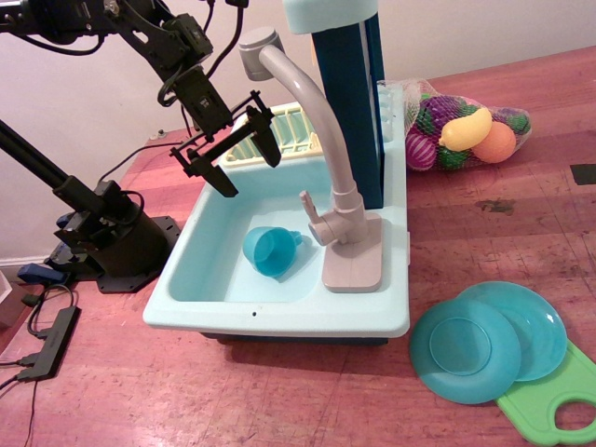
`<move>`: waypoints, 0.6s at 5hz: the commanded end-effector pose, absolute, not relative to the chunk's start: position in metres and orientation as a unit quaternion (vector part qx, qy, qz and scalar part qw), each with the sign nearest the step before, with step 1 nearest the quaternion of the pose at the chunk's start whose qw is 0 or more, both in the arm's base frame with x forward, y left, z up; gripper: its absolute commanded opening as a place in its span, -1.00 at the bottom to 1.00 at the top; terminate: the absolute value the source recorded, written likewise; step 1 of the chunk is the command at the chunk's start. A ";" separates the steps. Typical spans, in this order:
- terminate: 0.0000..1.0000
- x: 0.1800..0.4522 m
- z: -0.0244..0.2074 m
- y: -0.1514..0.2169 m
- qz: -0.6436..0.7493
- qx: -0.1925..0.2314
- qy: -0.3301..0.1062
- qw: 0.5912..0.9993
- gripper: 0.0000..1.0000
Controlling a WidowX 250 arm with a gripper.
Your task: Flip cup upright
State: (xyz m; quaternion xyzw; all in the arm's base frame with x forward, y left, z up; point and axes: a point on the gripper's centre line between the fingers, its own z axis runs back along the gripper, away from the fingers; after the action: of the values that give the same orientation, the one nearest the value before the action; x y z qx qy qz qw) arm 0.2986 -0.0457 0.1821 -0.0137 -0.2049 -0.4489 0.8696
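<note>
Below the open end effector [244,156], cup [270,250] lies sideways.

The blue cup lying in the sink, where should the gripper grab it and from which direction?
Probably the rim. The cup lies on its side in the sink, its open mouth facing the camera and its handle toward the faucet. Coming down from above, the open gripper could put one finger inside the mouth and one outside, clear of handle and faucet.
</note>
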 end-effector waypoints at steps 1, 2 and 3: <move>-1.00 0.299 0.182 -0.046 -0.449 -0.014 -0.205 0.870 1.00; -1.00 0.289 0.160 -0.040 -0.557 -0.020 -0.210 0.804 1.00; -1.00 0.263 0.153 -0.030 -0.656 -0.006 -0.228 0.719 1.00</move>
State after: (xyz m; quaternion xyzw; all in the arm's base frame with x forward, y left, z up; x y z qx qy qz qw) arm 0.2589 -0.0291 0.1443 -0.0211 -0.2227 -0.6937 0.6846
